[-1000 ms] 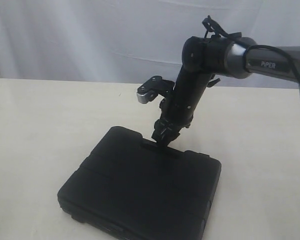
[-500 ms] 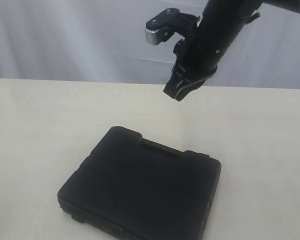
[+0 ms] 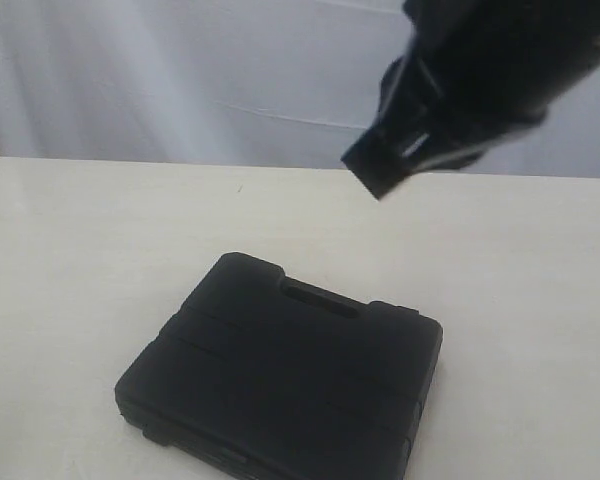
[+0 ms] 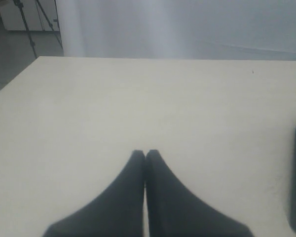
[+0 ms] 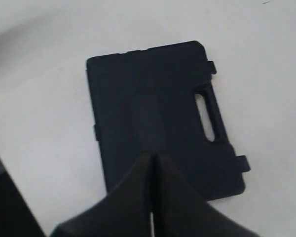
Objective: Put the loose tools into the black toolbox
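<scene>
above the black toolbox (image 3: 280, 370), right gripper (image 3: 380, 180)

— Where's the toolbox (image 3: 280, 375)?
— Flat on the table (image 3: 70, 260), well below the right gripper (image 3: 382, 183), under its fingertips.
— And the left gripper (image 4: 145, 154)?
— Low over the table, toolbox off to one side.

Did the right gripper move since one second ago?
Yes. The right gripper went up: it was at the handle edge of the black toolbox, now it hangs high above it.
</scene>
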You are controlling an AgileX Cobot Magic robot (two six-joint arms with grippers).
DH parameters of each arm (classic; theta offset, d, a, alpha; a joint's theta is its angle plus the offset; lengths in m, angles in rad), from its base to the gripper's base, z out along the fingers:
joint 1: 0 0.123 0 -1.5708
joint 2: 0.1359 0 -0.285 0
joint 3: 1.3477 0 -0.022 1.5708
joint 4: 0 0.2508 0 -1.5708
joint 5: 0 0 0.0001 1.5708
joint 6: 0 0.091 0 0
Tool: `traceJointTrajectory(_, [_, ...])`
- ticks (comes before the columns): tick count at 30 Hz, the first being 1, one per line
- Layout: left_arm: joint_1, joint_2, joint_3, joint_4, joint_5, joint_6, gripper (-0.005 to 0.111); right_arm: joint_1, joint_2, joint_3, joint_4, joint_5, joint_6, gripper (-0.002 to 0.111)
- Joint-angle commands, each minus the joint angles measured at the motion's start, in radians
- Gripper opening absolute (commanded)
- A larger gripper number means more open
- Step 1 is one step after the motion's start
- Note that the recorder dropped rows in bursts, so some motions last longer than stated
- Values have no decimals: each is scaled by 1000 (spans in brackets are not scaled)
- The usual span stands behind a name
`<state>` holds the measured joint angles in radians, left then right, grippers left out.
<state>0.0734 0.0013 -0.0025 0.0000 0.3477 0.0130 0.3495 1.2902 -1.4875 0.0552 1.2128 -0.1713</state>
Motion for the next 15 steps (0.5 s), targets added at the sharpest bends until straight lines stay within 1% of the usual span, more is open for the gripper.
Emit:
traceJointTrajectory(1, [-5,-1,3,0,-5,-6,0,90,-200,147,-4,8,155,-1])
traceJointTrajectory(4, [-5,-1,3,0,-5,-6,0,139,-291,263,-13,7,155,-1])
traceJointTrajectory(7, [-5,-1,3,0,-5,-6,0,155,-339,393,-20,-214,153,-1])
traceJointTrajectory(10, [-5,-1,3,0,-5,-6,0,155,-346,497,41,-451,157,-1])
traceJointTrajectory(12, [-5,-1,3,0,-5,-6,0,155,-346,542,104,-519,157,-1])
traceJointTrajectory(15, [-5,-1,3,0,-5,-6,0,155,-346,571,93,-600,154,-1])
